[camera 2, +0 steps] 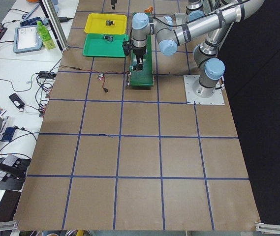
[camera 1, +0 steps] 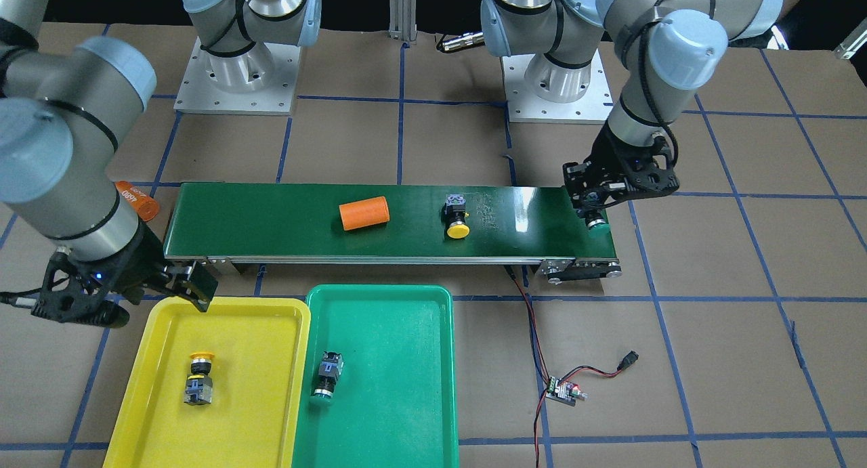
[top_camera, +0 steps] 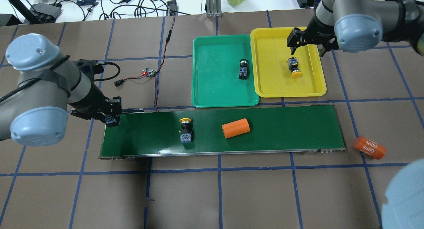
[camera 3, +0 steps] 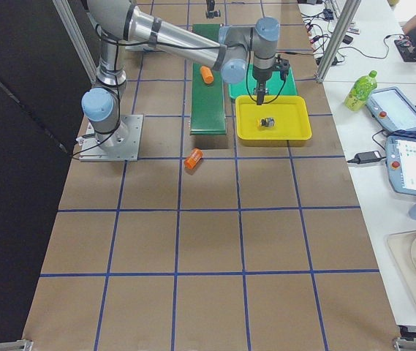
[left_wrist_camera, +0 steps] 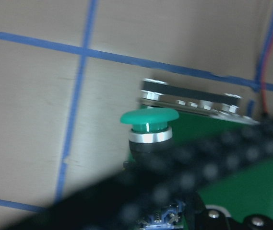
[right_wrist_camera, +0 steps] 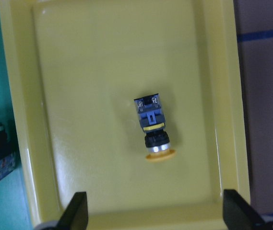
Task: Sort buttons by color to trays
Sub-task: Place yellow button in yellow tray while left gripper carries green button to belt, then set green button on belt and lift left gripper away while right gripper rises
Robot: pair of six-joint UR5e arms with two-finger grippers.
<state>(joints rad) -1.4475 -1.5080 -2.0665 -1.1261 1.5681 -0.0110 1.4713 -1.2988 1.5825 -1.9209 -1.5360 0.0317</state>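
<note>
At the left end of the conveyor belt [top_camera: 281, 129], the left gripper [top_camera: 112, 119] is low over the belt's end edge. Its jaws are clamped on the dark body of a green-capped button [left_wrist_camera: 149, 120], whose cap pokes out sideways over the belt just inside its end. Farther along, left of the belt's middle, a yellow-capped button [top_camera: 185, 129] lies on the belt with its cap pointing toward the far edge. Just right of the belt's middle, an orange cylinder [top_camera: 235, 128] lies on its side. Across the belt from the robot, a small circuit board [top_camera: 149, 72] with red and black wires lies on the table [top_camera: 198, 196]. Also on that far side, just beyond the belt's middle, the teal-green tray [top_camera: 215, 89] holds a second green-capped button [top_camera: 243, 69] lying on its side. The yellow tray [top_camera: 281, 83] touches its right rim and holds a second yellow-capped button [top_camera: 293, 68], cap toward the belt. The right gripper [top_camera: 307, 52] hangs above that tray with its jaws spread wide and nothing between them. Off the belt's right end, a second orange cylinder [top_camera: 369, 147] rests on the table.
</note>
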